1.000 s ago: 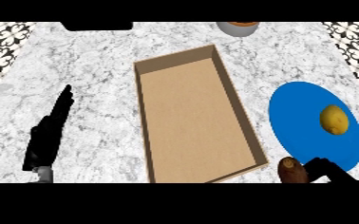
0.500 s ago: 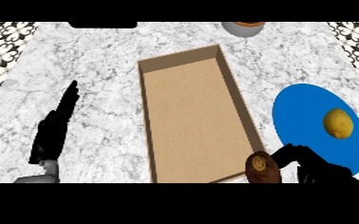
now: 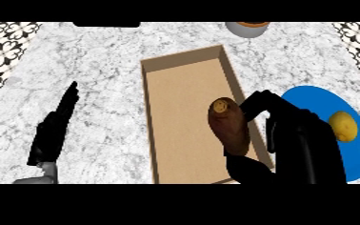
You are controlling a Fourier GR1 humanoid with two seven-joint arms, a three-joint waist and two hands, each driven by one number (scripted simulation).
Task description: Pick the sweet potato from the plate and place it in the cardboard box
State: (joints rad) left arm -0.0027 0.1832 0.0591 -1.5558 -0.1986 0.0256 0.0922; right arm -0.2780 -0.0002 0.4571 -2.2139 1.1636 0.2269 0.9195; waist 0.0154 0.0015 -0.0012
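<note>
We count one sweet potato [image 3: 228, 128], gripped over the one cardboard box [image 3: 181, 100] by our right hand [image 3: 302, 143]; our left hand [image 3: 55, 128] rests straight-fingered. One blue plate [image 3: 320, 97], partly hidden, carries one yellow object [image 3: 343, 125].

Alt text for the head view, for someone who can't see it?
The right robot hand holds a brown sweet potato over the open box in the middle of a marble counter. A blue plate at right carries a yellow item; the left robot hand rests open at left.

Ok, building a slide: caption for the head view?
Right hand holds the sweet potato over the cardboard box; left hand rests open.
</note>
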